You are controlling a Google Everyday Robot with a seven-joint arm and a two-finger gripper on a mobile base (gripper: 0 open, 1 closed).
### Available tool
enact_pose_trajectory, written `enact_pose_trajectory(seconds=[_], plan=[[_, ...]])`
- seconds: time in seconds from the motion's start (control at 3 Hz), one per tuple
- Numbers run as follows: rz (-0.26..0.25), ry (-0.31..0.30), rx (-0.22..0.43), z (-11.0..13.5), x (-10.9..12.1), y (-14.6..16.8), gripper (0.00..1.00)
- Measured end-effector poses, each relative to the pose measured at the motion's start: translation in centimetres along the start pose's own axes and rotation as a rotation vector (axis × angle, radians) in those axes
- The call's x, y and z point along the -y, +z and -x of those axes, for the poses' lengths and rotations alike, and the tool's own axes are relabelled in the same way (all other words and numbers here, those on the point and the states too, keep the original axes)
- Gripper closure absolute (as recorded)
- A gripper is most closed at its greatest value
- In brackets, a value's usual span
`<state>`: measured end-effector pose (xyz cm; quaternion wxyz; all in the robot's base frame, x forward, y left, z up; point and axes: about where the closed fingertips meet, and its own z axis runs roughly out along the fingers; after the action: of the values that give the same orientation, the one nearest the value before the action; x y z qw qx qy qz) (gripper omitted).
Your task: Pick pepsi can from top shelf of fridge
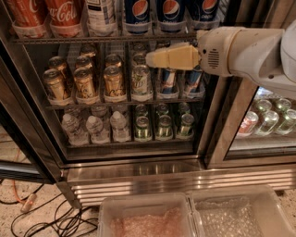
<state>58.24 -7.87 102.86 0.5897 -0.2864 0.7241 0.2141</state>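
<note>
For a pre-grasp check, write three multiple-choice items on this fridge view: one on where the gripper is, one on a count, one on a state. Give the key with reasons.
1. Where is the gripper?
A) just below the top shelf, in front of the middle row of cans
B) down at the bins
C) at the red cans, top left

2. How many pepsi cans show on the top shelf?
A) one
B) three
C) five

3. What state are the pepsi cans in?
A) one lifted out in the gripper
B) all upright on the shelf, none held
C) one tipped over

Key:
1 A, the gripper hangs under the shelf edge.
2 B, three dark blue cans stand side by side.
3 B, the gripper carries nothing.
</note>
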Motion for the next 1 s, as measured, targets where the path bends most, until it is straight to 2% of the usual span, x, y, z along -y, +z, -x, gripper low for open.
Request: enact_pose_trajectory(seconds=[0.67,1.0], plan=[[-0.039,0.061,0.096,0.3,1.7,3.1,0.00],[-0.057,0.060,0.139,0.5,2.5,3.4,0.00]])
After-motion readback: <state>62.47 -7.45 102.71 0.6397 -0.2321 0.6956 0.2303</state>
